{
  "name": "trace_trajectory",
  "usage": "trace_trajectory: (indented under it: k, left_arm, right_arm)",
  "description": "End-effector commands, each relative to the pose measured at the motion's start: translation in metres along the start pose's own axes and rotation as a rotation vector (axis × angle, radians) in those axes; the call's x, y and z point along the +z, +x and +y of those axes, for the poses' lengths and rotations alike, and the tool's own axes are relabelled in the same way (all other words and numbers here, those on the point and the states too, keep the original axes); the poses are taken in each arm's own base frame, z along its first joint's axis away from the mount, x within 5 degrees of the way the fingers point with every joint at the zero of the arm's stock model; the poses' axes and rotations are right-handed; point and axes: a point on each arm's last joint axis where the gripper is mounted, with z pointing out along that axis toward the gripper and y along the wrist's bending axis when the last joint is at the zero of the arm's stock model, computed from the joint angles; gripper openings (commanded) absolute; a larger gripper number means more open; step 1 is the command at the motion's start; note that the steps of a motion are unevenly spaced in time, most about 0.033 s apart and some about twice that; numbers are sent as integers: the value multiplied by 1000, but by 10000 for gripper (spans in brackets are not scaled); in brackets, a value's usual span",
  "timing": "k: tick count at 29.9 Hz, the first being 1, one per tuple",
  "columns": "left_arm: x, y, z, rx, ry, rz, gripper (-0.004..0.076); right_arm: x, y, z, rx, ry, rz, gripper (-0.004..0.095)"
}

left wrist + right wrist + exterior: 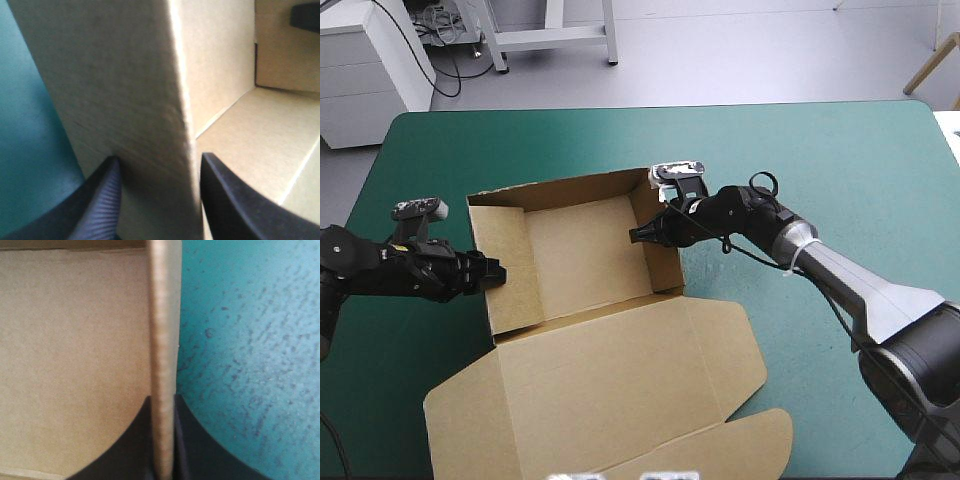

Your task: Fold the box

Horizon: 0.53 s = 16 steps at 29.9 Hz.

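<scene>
The box [582,248] stands as an open brown tray at the middle of the teal-green cover [820,160], its walls raised and its lid [620,385] lying flat on the table on the robot's side. The left gripper [496,272] is part open astride the tray's left wall. In its wrist view one black finger [102,200] lies on the wall's outer side, with the cover beside it. The other finger [235,200] lies on the inner side, and the tray's floor [260,130] stretches ahead of it. A black fingertip [306,16] of the other arm shows across the tray at the far wall. The right gripper [643,235] is clamped on the right wall, its fingers all but closed on the board's thin edge [162,365]. The tray's floor lies beside one finger and the bare cover [250,340] beside the other.
</scene>
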Motion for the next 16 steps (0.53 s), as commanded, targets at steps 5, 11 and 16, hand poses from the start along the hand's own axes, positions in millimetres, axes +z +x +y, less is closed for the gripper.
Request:
trace_trajectory:
  k: [5, 11, 16]
  left_arm:
    - [2, 0, -15, -29, -148, -35, 325]
    - [8, -1, -20, -55, -287, -84, 321]
    - [7, 0, -16, -84, -405, -101, 175]
  right_arm:
    - [-25, -14, 31, 15, -85, -103, -17]
    - [-24, -11, 33, 25, -94, -73, -17]
    - [-24, -10, 34, 34, -100, -61, -17]
